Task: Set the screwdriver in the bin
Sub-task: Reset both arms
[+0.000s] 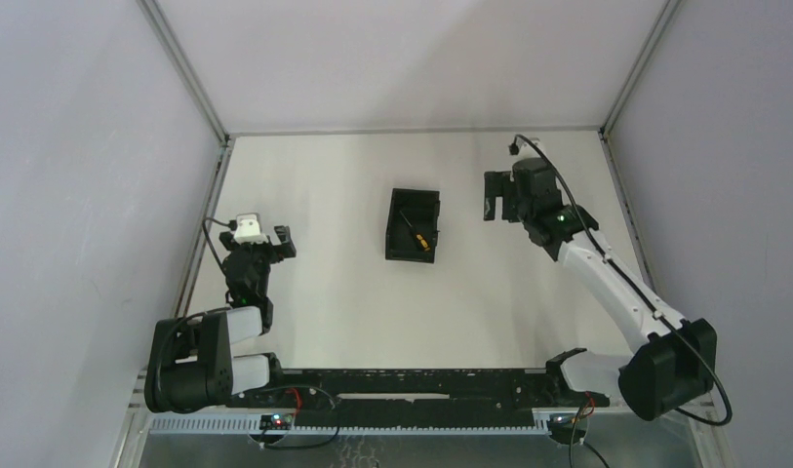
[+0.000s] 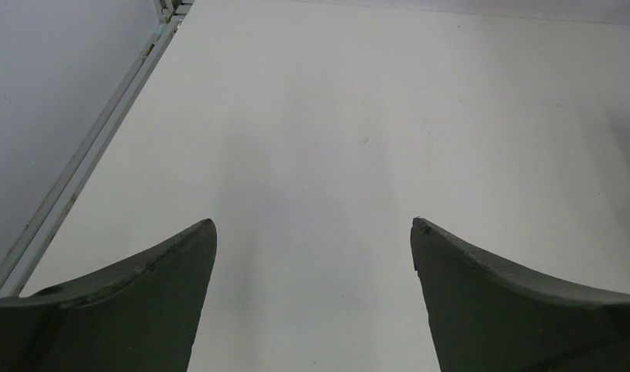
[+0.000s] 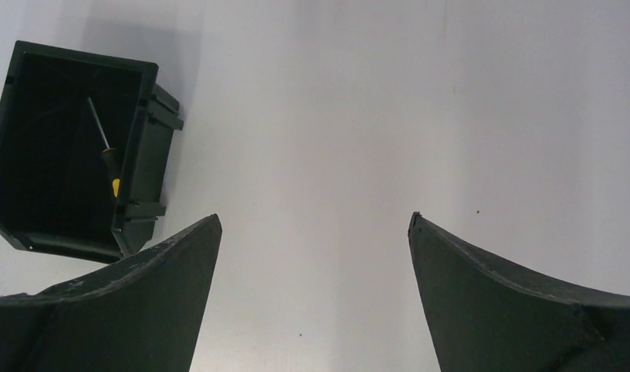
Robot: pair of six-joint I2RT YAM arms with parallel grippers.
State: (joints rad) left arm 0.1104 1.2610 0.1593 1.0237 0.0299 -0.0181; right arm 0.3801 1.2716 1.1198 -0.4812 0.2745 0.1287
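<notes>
The right gripper (image 3: 315, 221), closest to its wrist camera, stands with jaws spread wide and nothing between them, above bare bench (image 3: 373, 116). The left gripper (image 2: 313, 225) is likewise released and empty, near the frame rail (image 2: 87, 151) along the bench's left edge. The screwdriver (image 3: 104, 151) lies slantwise inside the bin (image 3: 147, 155), yellow end of its handle toward the near wall, so the placing looks done. What remains is probably only for the right arm to draw back toward its base. That calls for little care. The bin sits left of the right gripper and apart from it, and open bench lies on the near side. The right-hand edge of the bench is close, so a retreat should run near and inward.
</notes>
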